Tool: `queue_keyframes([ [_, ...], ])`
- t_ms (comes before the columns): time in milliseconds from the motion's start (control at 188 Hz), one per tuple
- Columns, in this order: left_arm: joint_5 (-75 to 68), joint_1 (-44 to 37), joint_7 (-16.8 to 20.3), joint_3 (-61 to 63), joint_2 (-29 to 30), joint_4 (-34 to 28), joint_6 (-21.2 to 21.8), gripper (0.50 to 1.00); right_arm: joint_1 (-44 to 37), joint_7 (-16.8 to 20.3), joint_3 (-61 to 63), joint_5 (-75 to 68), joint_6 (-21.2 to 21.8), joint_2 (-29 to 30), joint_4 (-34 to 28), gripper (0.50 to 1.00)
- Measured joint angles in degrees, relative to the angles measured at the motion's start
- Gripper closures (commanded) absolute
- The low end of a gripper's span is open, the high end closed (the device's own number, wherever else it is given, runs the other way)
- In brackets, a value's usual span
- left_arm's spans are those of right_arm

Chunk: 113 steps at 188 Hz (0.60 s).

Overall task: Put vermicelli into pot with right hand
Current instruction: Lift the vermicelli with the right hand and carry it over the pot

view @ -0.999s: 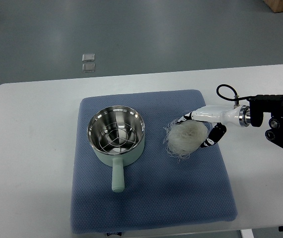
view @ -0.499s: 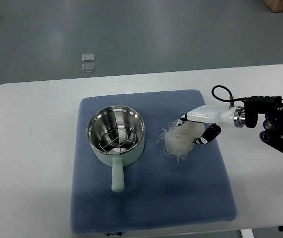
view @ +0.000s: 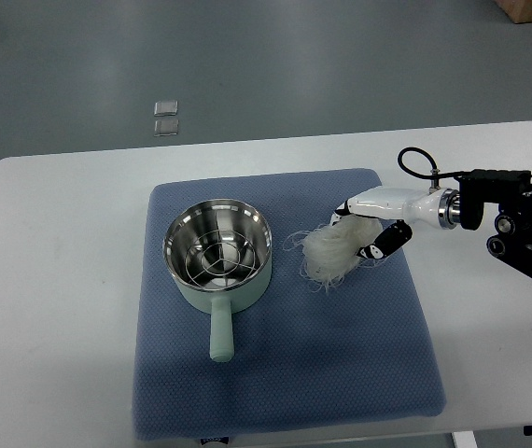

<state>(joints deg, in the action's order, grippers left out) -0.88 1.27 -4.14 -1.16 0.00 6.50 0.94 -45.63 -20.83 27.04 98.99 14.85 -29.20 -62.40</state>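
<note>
The right hand (view: pixel 367 227) is reaching in from the right edge of the top view, its white and black fingers (view: pixel 378 247) curling around a pale bundle of vermicelli (view: pixel 329 250) and grasping it. The bundle is sitting just to the right of the pot (view: pixel 217 252), close beside its rim but not touching it, with loose strands trailing out toward the pot and downward over the blue mat (view: pixel 285 373). Whether the bundle is resting on the mat or hanging slightly above it is not clear. The pot, mint green outside with a shiny steel interior and a wire rack inside, is standing upright on the left half of the mat, its handle (view: pixel 220 333) pointing toward the near edge. The mat is lying on a white table (view: pixel 61 308). Beyond the table, up and left of the pot, two small clear squares (view: pixel 165 118) are lying on the grey floor.
</note>
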Motion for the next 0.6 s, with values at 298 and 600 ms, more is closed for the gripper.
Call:
queue_keyframes([
  [298, 0.00, 0.02, 0.00, 0.02, 0.00, 0.00, 0.00, 0.500, -2.27, -0.07, 2.98, -2.93, 0.92, -0.59, 0.00, 0.936],
  [600, 0.00, 0.00, 0.00, 0.02, 0.00, 0.00, 0.00, 0.500, -5.57, 0.07, 3.80, -6.16, 1.30, -1.50, 0.09, 0.932],
])
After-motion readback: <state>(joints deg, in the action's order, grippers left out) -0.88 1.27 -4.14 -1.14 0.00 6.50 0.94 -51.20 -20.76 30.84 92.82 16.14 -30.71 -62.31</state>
